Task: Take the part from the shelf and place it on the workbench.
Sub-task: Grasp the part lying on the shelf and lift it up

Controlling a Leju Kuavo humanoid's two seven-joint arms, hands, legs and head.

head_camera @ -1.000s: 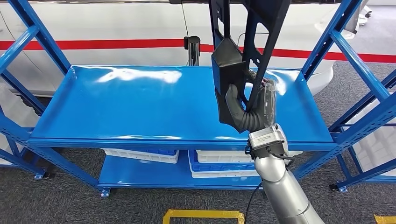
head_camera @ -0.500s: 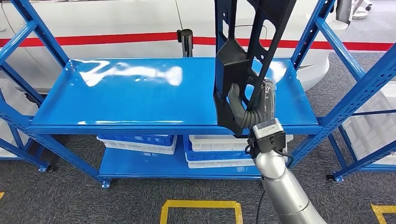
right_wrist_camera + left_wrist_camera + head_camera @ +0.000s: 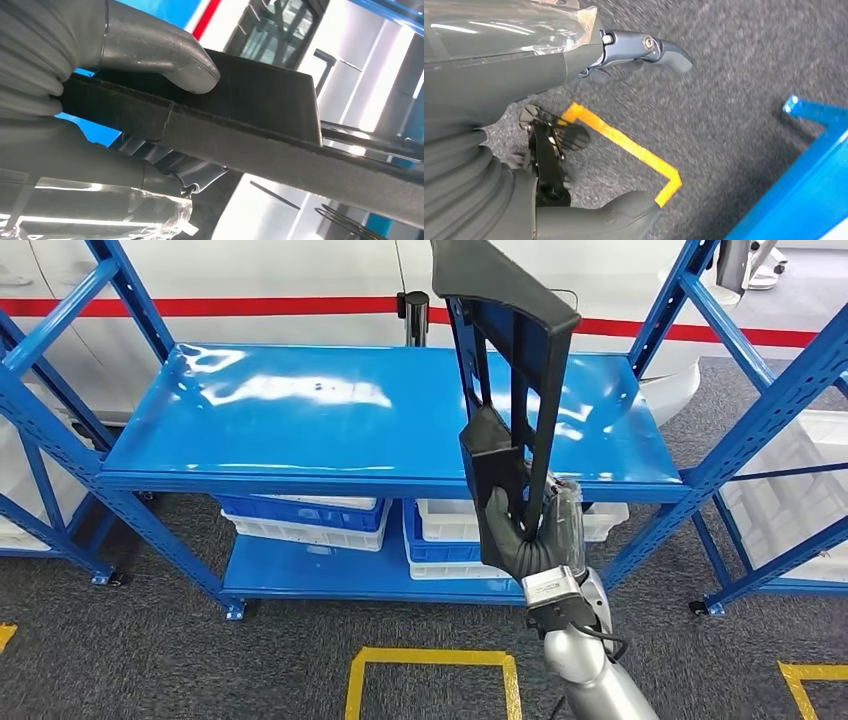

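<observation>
In the head view the right robot hand (image 3: 528, 532) is sitting in the lower right-centre of the frame, its fingers wrapping around the lower end of the part (image 3: 505, 380), a long black frame-like piece with open slots that is rising upright from the grip toward the top centre of the picture, where its flat wide end is tilting slightly to the right. The part is hanging in the air in front of the blue shelf (image 3: 300, 430), with its lower block overlapping the shelf's front edge in the picture and not resting on the shelf's surface. In the right wrist view the thick grey thumb (image 3: 165, 55) is pressing onto the dark, felt-like face of the part (image 3: 260, 105), and the darker fingers (image 3: 170, 165) are curling under it from the other side, so the piece is lying clamped between them and running out toward the right side of that frame. The silver right arm (image 3: 590, 680) is coming up from the bottom edge of the head view. White and blue bins (image 3: 300, 520) are standing on the shelf's lower level, beneath the centre of the frame. In the left wrist view the left robot hand (image 3: 524, 100) is hanging over grey carpet (image 3: 734, 100) with a yellow floor marking (image 3: 624, 145), its fingers spread apart and holding nothing
</observation>
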